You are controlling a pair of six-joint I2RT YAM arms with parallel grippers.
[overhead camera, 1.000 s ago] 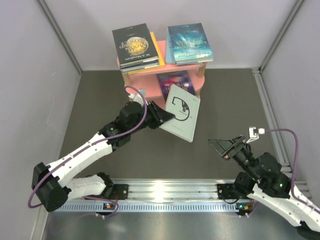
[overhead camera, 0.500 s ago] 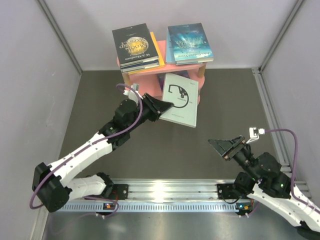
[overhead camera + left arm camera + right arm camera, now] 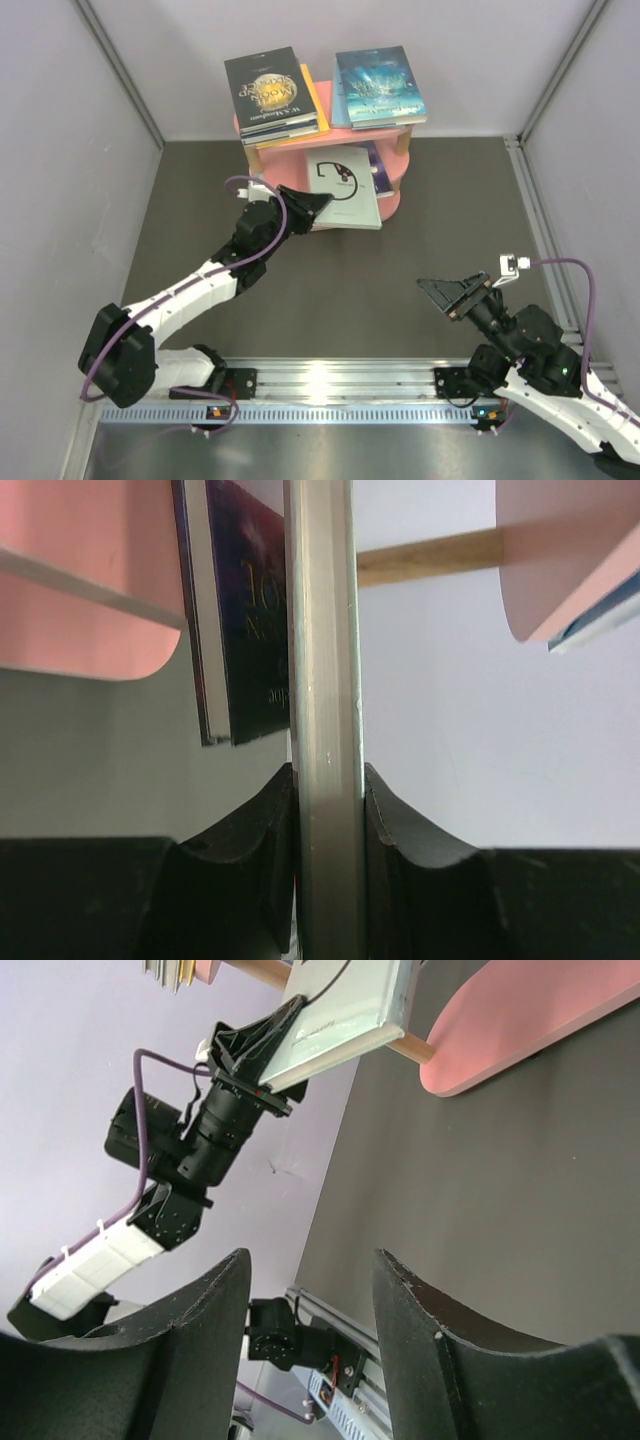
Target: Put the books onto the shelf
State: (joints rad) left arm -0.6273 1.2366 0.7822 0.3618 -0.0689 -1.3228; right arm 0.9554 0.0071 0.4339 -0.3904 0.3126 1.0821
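Observation:
The pink shelf (image 3: 300, 140) stands at the far middle of the table. On its top board lie a stack with the black gold-moon book (image 3: 270, 90) uppermost and a teal icy book (image 3: 378, 85). My left gripper (image 3: 308, 205) is shut on the left edge of a pale grey-white book (image 3: 345, 185), held flat over a lower board, above the purple galaxy book (image 3: 376, 163). In the left wrist view the pale book's edge (image 3: 325, 660) runs between my fingertips (image 3: 395, 820), with the purple book (image 3: 245, 630) beside it. My right gripper (image 3: 450, 293) hangs open and empty near the front right.
A metal rail (image 3: 330, 385) with both arm bases runs along the near edge. Grey walls close in the left, right and far sides. The right wrist view shows the left arm (image 3: 190, 1150) and a pink board (image 3: 520, 1020) across dark tabletop.
My left gripper has carried the pale book away from me, from the open tabletop to above the shelf's lower board, now covering most of the purple book. The right arm has stayed put.

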